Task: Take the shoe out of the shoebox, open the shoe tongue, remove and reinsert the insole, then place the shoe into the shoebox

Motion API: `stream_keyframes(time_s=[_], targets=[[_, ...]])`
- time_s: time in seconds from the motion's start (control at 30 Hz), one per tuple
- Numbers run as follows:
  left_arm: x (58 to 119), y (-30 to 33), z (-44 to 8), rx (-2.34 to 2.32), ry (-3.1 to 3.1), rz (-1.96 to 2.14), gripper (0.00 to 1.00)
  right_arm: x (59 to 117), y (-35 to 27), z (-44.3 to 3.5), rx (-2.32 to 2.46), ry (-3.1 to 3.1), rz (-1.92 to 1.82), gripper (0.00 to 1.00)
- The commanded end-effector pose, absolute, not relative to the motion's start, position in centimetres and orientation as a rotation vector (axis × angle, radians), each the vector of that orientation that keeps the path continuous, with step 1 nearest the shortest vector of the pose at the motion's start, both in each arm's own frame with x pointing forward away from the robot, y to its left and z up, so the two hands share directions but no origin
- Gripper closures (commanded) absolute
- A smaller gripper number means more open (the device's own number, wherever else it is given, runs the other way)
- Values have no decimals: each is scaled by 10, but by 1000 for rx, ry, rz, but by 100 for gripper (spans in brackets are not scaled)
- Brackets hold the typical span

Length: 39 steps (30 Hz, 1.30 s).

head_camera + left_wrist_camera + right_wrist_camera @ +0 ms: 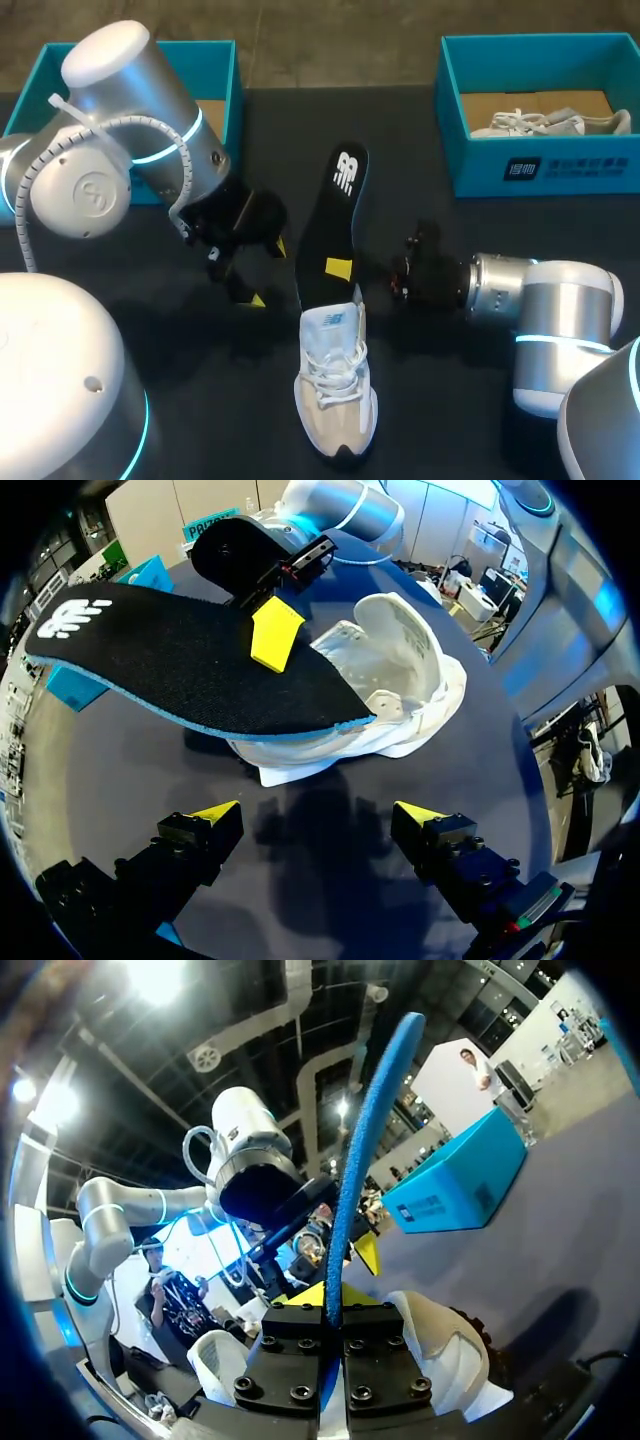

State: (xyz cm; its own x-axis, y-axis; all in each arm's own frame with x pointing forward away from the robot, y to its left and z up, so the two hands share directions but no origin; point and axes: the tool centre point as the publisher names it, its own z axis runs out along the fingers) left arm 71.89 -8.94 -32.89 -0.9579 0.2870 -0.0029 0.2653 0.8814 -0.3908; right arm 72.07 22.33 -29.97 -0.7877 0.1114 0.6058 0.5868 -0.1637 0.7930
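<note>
Shoe [336,392], white with white laces, lies on the dark table [220,400] between my arms, well apart from the teal shoebox [480,175], whose wall carries dark print. My right gripper [344,268] is clamped on the black insole [335,220]. The insole has a white logo at its far end, and its near end is at the shoe's mouth. My left gripper [268,272] hangs beside it, fingers spread wide.

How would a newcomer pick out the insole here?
On the dark table, look between the two teal cardboard shoeboxes. Extending from the white lace-up sneaker is a long, flat black foam insole, pinched by the right gripper. Only it is black with a white logo.
</note>
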Motion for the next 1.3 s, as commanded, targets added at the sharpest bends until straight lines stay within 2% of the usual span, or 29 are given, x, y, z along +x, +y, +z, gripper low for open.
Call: stream_keyframes(time_s=[0.03,0.83,1.3], targets=[[719,-90,-330,-439,-2995,607,0,724,226,-291,-792,-1793,-2017,100],[719,-90,-330,-439,-2995,607,0,742,217,-282,-796,-1816,-2005,100],[719,-90,-330,-439,-2995,607,0,739,211,-299,-813,-1797,-1990,100]])
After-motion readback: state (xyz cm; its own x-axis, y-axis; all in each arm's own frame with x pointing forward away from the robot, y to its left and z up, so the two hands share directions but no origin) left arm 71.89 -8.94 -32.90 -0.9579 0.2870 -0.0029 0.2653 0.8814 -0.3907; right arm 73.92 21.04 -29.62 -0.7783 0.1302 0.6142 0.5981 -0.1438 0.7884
